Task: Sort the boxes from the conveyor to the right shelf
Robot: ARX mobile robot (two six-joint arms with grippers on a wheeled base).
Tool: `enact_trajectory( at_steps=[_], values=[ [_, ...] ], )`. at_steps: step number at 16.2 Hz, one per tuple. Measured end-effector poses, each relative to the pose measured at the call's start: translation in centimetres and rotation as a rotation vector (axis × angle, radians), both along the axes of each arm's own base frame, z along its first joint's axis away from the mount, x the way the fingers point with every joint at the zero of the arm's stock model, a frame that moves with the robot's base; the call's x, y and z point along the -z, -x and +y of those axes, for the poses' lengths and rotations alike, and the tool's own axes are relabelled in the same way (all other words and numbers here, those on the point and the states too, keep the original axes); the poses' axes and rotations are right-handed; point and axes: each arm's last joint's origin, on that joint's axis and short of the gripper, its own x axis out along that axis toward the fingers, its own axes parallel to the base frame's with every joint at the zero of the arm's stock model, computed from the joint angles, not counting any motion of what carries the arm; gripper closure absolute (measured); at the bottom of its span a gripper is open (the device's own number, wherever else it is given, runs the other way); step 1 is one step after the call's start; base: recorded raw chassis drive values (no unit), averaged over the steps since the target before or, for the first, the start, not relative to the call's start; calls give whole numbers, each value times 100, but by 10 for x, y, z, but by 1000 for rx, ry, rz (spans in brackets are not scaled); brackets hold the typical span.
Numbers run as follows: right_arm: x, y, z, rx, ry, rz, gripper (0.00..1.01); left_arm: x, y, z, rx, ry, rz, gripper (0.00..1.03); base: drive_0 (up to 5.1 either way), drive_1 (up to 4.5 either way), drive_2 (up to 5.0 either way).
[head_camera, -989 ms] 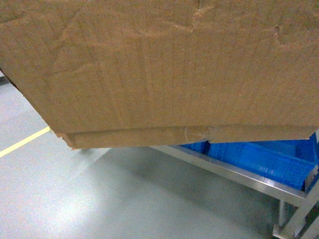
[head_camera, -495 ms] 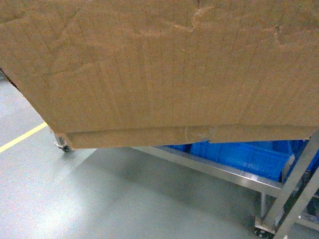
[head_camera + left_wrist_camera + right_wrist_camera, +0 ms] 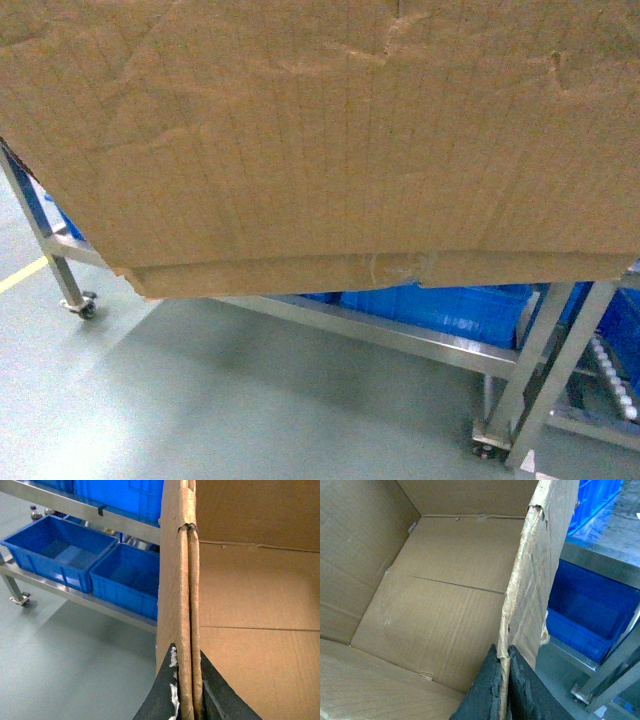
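Observation:
A large brown cardboard box (image 3: 320,140) fills the upper head view, with a clear tape patch (image 3: 400,268) on its bottom seam. It hangs above the floor between my two grippers. My left gripper (image 3: 186,692) is shut on the doubled edge of the box's left wall (image 3: 180,580). My right gripper (image 3: 504,687) is shut on the ragged, torn edge of the right wall (image 3: 532,580). The inside of the box (image 3: 445,605) is bare. The right shelf (image 3: 560,330), a steel frame with small white rollers (image 3: 612,378), shows past the box at lower right. The conveyor is out of view.
A steel rack rail (image 3: 400,335) runs under the box, carrying blue crates (image 3: 450,305). More blue crates (image 3: 60,555) sit on rack levels to my left and one (image 3: 590,610) to my right. Caster legs (image 3: 78,305) stand on the grey floor (image 3: 200,400); a yellow line (image 3: 20,275) crosses it.
The scene behind the box has slid left in the head view: the yellow line nearly left the frame, and the rack's legs, casters and white rollers came into sight. The box stays held.

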Motion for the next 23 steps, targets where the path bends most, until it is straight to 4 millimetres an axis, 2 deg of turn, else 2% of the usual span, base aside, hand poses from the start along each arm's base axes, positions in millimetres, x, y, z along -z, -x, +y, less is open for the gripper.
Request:
enact_trajectory(
  at_steps=[23],
  values=[
    [0, 0, 0, -1, -2, 2, 99, 0, 0, 0, -2, -1, 2, 100, -121, -121, -121]
  ],
)
